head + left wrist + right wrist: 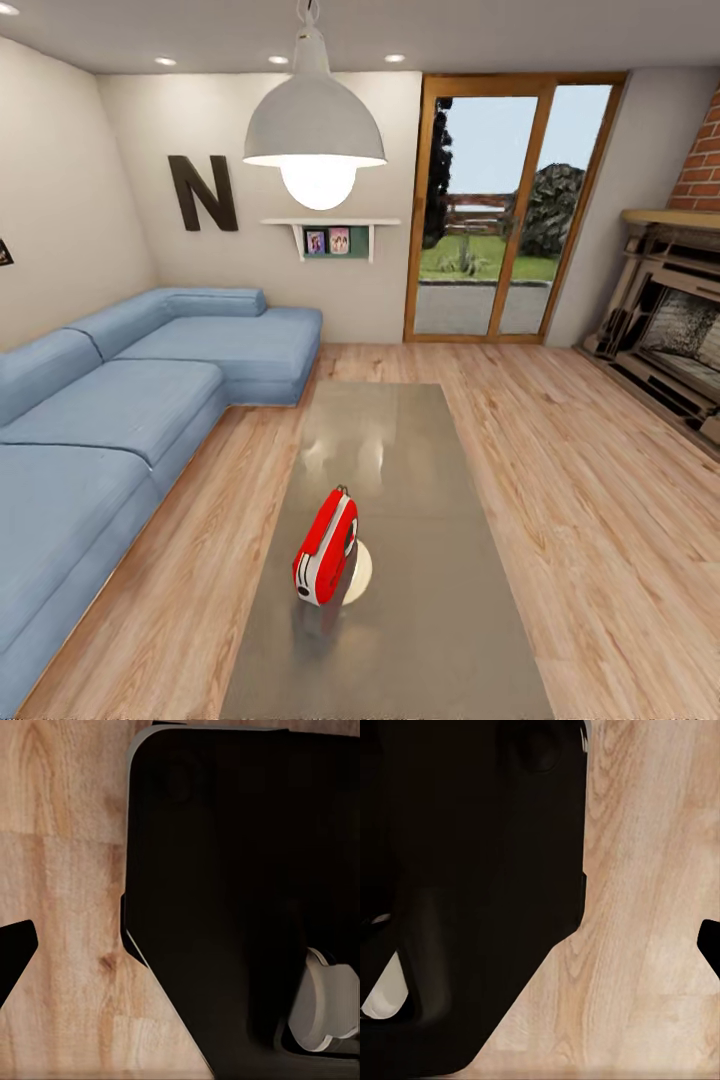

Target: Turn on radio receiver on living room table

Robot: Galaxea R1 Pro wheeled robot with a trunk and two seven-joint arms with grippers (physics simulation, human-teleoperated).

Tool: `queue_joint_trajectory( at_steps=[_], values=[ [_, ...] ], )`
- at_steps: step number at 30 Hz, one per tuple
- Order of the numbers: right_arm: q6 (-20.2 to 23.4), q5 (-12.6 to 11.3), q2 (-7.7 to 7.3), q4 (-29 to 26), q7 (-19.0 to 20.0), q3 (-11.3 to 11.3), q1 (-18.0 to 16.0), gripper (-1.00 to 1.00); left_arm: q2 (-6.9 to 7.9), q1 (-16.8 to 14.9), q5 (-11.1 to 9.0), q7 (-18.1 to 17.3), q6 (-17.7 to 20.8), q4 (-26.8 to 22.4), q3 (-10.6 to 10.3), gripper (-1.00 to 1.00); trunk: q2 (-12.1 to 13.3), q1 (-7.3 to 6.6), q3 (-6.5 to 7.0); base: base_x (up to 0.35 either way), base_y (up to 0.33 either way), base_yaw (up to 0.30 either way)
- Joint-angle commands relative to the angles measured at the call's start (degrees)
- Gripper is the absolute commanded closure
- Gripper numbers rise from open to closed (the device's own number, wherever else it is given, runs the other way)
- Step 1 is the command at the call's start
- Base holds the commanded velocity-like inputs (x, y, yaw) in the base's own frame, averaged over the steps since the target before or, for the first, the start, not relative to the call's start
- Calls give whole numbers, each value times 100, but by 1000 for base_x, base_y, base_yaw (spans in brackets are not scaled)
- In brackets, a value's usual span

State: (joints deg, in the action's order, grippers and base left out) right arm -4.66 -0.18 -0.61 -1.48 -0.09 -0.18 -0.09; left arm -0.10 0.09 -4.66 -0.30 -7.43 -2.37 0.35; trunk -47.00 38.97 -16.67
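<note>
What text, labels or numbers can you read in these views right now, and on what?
"N": one big dark letter mounted on the beige wall above the blue sofa.
Radio on the grey table: no readable brand or dial numbers at this size.
Two small pictures on the wall shelf: too small to read any writing.
Wrist views: wood floor and dark robot parts, no text.

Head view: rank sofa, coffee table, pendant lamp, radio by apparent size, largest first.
1. Blue sofa
2. Coffee table, close to the sofa in picture area, so that order is unsure
3. Pendant lamp, near the camera, so it looks big
4. Red radio, clearly smallest
</note>
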Motion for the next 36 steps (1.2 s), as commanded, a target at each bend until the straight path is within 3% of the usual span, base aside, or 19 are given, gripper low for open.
queue_joint_trajectory(
  at_steps=[1, 10, 36],
  values=[
    [0, 0, 0, 1, 0, 0, 0, -100, 1, 0, 0, 0, -2, 0, 0, -100, 41, -23, 13, 0, 0, 0],
    [0, 0, -1, 4, 0, 1, 0, -100, 0, 0, 0, -1, -4, 3, 0, -100, 41, -23, 1, 0, 0, 0],
    [0, 9, 8, 1, 0, 23, 0, -100, 1, -2, 0, -13, 4, 3, 0, -100, 1084, -594, 468, 0, 0, 0]
  ],
)
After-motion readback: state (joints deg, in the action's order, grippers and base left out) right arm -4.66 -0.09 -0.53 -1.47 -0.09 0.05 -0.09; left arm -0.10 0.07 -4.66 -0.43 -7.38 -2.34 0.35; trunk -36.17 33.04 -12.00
